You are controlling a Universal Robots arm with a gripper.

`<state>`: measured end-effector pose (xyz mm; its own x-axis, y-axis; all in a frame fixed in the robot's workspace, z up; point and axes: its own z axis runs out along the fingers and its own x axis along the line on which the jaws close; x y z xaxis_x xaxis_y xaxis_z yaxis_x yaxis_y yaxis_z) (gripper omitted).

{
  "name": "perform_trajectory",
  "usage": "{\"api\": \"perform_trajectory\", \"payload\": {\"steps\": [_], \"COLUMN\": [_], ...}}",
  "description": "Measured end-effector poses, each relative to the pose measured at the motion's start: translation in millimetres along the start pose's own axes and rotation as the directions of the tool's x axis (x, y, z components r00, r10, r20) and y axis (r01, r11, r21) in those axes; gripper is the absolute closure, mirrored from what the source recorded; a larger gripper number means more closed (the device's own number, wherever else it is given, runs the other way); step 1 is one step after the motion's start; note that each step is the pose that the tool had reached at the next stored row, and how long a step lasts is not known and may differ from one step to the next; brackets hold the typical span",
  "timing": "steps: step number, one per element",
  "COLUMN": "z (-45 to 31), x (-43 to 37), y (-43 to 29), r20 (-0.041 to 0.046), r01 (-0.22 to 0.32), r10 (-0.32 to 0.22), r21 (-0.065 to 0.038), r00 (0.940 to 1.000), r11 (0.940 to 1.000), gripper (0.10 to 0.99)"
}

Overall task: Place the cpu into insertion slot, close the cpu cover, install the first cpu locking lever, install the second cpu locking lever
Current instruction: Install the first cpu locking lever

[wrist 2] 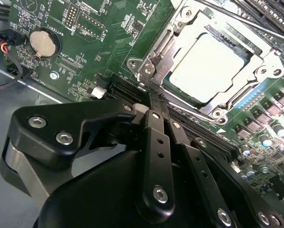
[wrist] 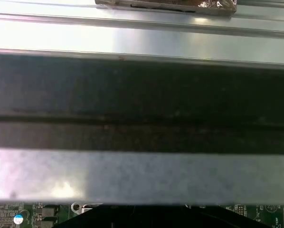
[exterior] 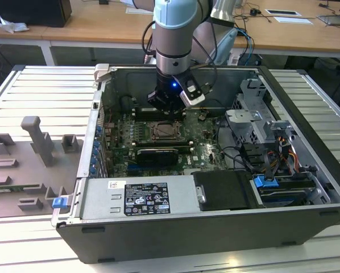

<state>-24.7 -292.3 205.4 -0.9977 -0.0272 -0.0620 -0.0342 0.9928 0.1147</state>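
The gripper (wrist 2: 150,97) has its fingers drawn together, holding nothing, with the tips just beside a corner of the cpu cover (wrist 2: 166,45). The cpu (wrist 2: 206,64) is seated in the insertion slot (exterior: 166,132), and the cover lies flat over it, framing the pale metal top. Judged step: installing a locking lever (wrist 2: 154,76), which runs along the cover's edge near the fingertips. The next move calls for pressing that thin lever down and hooking it sideways under its catch.
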Motion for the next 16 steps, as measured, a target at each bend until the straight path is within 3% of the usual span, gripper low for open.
{"api": "perform_trajectory", "payload": {"steps": [10, 16], "z": [2.4, 1.5], "x": [0.2, 0.0], "y": [-0.3, 0.0], "r20": [-0.001, -0.0001], "r01": [0.001, 0.001], "r10": [-0.001, -0.001], "r21": [0.018, 0.018], "r00": [1.0, 1.0], "r11": [0.9998, 0.9998], "gripper": [0.98, 0.98]}}
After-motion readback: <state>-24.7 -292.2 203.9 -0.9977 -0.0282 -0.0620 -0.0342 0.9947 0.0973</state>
